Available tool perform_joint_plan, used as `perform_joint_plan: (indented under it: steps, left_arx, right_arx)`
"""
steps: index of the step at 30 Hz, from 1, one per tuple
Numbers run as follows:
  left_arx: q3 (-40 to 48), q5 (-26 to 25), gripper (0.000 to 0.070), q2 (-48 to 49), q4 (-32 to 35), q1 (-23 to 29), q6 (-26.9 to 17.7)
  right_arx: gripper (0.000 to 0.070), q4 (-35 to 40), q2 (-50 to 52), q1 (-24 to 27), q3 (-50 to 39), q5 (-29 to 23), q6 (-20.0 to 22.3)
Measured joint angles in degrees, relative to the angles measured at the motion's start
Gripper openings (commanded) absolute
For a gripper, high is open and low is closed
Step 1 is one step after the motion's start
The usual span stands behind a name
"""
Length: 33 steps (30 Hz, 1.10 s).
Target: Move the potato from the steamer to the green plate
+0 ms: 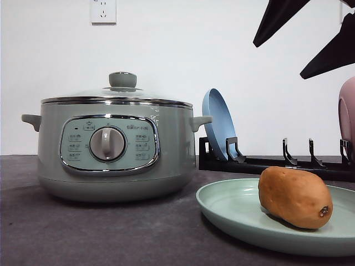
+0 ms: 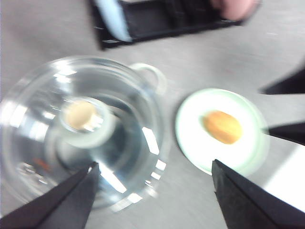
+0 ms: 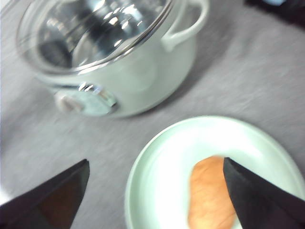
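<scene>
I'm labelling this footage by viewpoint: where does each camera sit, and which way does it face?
Front view: low at table height, facing forward at the steamer, the potato on the green plate and the dish rack; dark gripper fingers hang at upper right.
Left wrist view: high above, looking down on the glass lid and plate; left gripper open.
Right wrist view: lower, angled down over plate and steamer; right gripper open.
All three share potato, plate and steamer.

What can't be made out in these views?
- Front: the pink plate is cut by the edge.
- Front: panel labels on the steamer are too small to read.
- Left wrist: glare on the lid hides the inside.
- Right wrist: the potato is blurred, partly behind a finger.
</scene>
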State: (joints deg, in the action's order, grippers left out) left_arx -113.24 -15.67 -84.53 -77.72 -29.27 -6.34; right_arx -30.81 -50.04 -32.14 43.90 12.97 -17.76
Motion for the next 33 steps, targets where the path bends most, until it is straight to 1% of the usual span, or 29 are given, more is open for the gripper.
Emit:
perform_joint_plan:
  steps: [2, 4, 8, 9, 10, 11, 12, 13, 14, 15, 16, 33]
  left_arx:
    - [0.0, -1.3, 0.0422, 0.1, -1.8, 0.0, 0.0]
    - [0.0, -1.5, 0.0422, 0.1, -3.1, 0.0, 0.0]
    - [0.0, -1.7, 0.0420, 0.1, -3.1, 0.0, 0.0]
    - [0.0, -1.7, 0.0410, 0.1, -3.1, 0.0, 0.0]
    - [0.0, -1.7, 0.0381, 0.1, -3.1, 0.0, 0.0]
    - [0.0, -1.7, 0.0333, 0.1, -3.1, 0.0, 0.0]
    - [0.0, -1.7, 0.0261, 0.1, -3.1, 0.0, 0.0]
    - [0.0, -1.7, 0.0180, 0.1, -3.1, 0.0, 0.0]
    - [0.0, -1.7, 0.0093, 0.1, -3.1, 0.0, 0.0]
    - [0.0, -1.7, 0.0030, 0.1, -3.1, 0.0, 0.0]
    - [0.0, -1.7, 0.0001, 0.1, -3.1, 0.0, 0.0]
    - [0.0, -1.7, 0.0002, 0.1, -3.1, 0.0, 0.0]
  right_arx:
    - [0.0567, -0.8, 0.0, 0.0, 0.0, 0.9, 0.0]
    - [0.0567, -1.6, 0.0, 0.0, 0.0, 1.7, 0.0]
    - [0.0564, -2.2, 0.0, 0.0, 0.0, 2.0, 0.0]
    - [0.0553, -2.2, 0.0, 0.0, 0.0, 2.0, 0.0]
    - [0.0524, -2.2, 0.0, 0.0, 0.0, 2.0, 0.0]
    - [0.0475, -2.2, 0.0, 0.0, 0.0, 2.0, 0.0]
    - [0.0374, -2.3, 0.0, 0.0, 0.0, 2.0, 0.0]
    - [0.0251, -2.4, 0.0, 0.0, 0.0, 2.0, 0.0]
    - [0.0112, -2.5, 0.0, 0.0, 0.0, 2.0, 0.0]
    - [0.0036, -2.6, 0.0, 0.0, 0.0, 2.0, 0.0]
    - [0.0000, -2.6, 0.0, 0.0, 0.0, 2.0, 0.0]
    - [0.0000, -2.3, 0.0, 0.0, 0.0, 2.0, 0.4]
